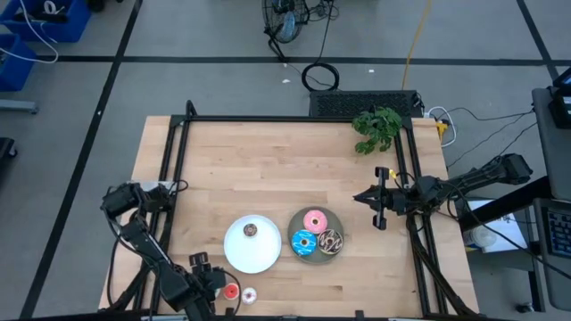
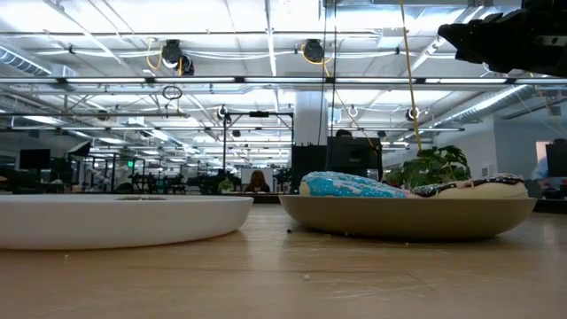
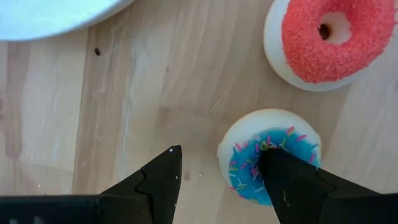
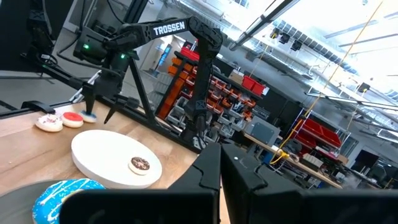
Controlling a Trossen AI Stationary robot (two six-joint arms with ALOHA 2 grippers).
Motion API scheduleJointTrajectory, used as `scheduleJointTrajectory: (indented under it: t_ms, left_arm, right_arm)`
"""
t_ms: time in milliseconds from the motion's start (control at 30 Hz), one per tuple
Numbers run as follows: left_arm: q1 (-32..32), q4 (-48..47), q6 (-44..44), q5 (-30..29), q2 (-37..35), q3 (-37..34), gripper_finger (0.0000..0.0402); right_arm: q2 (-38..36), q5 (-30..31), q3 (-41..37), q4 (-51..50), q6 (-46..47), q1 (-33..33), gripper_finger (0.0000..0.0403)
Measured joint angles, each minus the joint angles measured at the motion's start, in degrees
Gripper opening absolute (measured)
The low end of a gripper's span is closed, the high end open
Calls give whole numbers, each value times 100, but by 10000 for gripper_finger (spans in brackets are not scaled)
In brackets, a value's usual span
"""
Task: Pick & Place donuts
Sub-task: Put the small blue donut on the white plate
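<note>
one tiny blue donut sits under the left gripper, spread open, holding nothing; closing comes next, likely.

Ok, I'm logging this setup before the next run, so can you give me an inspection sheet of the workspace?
Surface: light wooden table with a black frame.
Job's things: tiny brown donut on the round white plate; pink donut, white-drizzled blue donut and dark drizzled donut on the grey plate; tiny red donut, white donut and tiny blue donut on the table's near edge.
Clutter: green leafy sprig.
Grippers: left gripper open, one finger on the tiny blue donut; right gripper shut, at the right side.
Cables: along the floor beyond the table.
Surroundings: workshop hall.
</note>
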Motion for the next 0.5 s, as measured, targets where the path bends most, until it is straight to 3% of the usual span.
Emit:
scheduleJointTrajectory:
  t_ms: [367, 500]
  left_arm:
    - [158, 582, 216, 102, -37, -326, 218]
    - [232, 931, 188, 187, -46, -547, 195]
  right_arm:
    - [-2, 1, -1, 0, 128, 0, 0]
    - [-1, -1, -1, 0, 128, 0, 0]
